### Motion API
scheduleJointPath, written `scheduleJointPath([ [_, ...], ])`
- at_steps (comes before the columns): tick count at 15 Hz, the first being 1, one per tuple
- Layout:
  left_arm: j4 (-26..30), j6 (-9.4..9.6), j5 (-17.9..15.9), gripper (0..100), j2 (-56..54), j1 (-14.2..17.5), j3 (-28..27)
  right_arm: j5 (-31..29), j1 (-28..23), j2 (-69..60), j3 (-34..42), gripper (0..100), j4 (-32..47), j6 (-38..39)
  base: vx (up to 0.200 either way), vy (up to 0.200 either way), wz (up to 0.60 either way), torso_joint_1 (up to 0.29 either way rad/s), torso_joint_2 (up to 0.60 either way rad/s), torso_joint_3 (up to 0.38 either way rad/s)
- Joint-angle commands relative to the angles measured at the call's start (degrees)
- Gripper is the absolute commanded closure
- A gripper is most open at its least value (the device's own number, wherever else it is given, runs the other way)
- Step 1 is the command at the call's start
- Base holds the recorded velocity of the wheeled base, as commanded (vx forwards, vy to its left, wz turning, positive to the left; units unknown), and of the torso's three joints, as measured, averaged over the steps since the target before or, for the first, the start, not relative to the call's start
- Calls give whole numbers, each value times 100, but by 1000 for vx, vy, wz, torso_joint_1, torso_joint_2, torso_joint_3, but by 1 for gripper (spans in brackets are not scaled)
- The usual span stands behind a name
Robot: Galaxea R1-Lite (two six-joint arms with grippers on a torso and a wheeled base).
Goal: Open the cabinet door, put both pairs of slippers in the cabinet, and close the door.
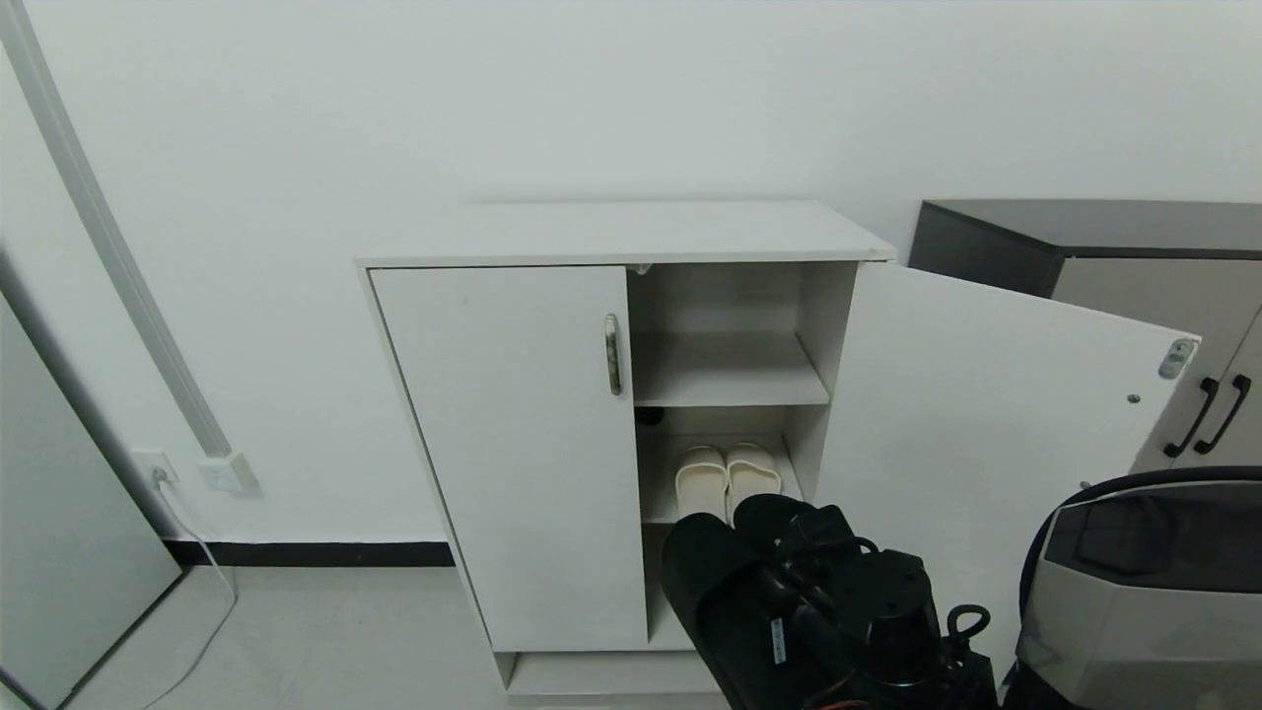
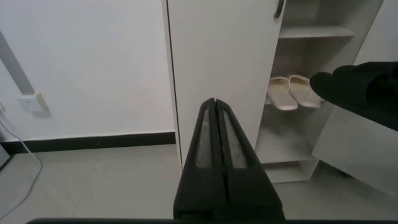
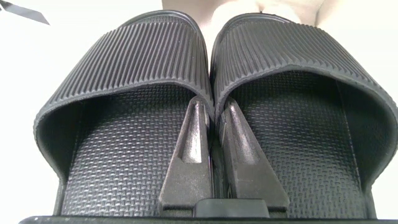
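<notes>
The white cabinet (image 1: 513, 444) stands against the wall with its left door shut and its right door (image 1: 986, 414) swung wide open. A pair of white slippers (image 1: 727, 473) lies side by side on the middle shelf, also seen as white slippers (image 2: 292, 92) in the left wrist view. My right gripper (image 3: 211, 109) is shut on the pair of black slippers (image 1: 720, 582), pinching their inner walls together, just in front of the cabinet's lower opening. The black slippers (image 2: 367, 90) hang beside the open compartment. My left gripper (image 2: 215, 106) is shut and holds nothing, low in front of the shut door.
A grey cabinet with a dark top (image 1: 1134, 256) stands right of the open door. A wall outlet with a cable (image 1: 158, 473) and a leaning panel (image 1: 59, 513) are at the left. Bare floor (image 1: 325, 631) lies before the shut door.
</notes>
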Motion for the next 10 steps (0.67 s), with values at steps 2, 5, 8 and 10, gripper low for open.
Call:
scheduleJointPath([
  [2, 2, 1, 1, 100, 7, 0, 0, -2, -2, 11, -6, 100, -17, 0, 0, 0, 0, -95, 452, 354],
  [5, 2, 1, 1, 100, 7, 0, 0, -2, -2, 29, 12, 100, -78, 0, 0, 0, 0, -61, 444, 382],
  [8, -7, 1, 1, 100, 7, 0, 0, -2, 7, 64, 12, 100, -87, 0, 0, 0, 0, -2, 64, 41],
  [10, 2, 1, 1, 100, 7, 0, 0, -10, 16, 64, 3, 100, -78, -27, 0, 0, 0, 0, 0, 0],
])
